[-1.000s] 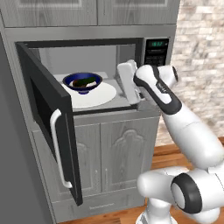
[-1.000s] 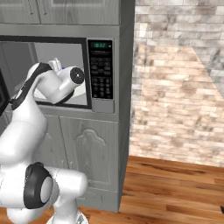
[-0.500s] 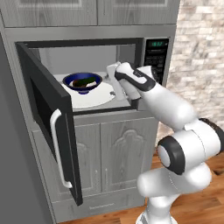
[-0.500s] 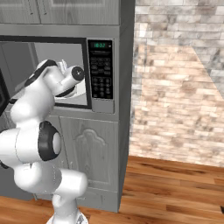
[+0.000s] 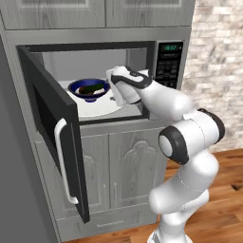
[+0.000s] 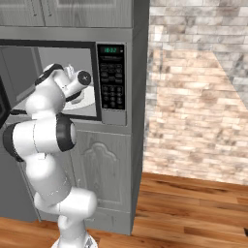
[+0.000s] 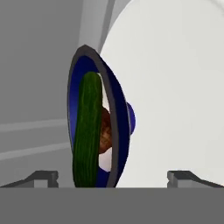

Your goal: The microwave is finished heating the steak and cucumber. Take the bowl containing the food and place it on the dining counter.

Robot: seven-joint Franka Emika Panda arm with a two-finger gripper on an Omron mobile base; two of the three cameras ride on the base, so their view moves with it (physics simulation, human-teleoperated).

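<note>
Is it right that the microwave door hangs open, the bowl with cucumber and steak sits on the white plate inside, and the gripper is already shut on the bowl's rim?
Not the last part. In the hand view the gripper is open, fingertips either side of the bowl, not gripping it. The rest holds.

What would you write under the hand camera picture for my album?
Open hand lined up on the blue bowl with cucumber and steak, on the white plate.
</note>
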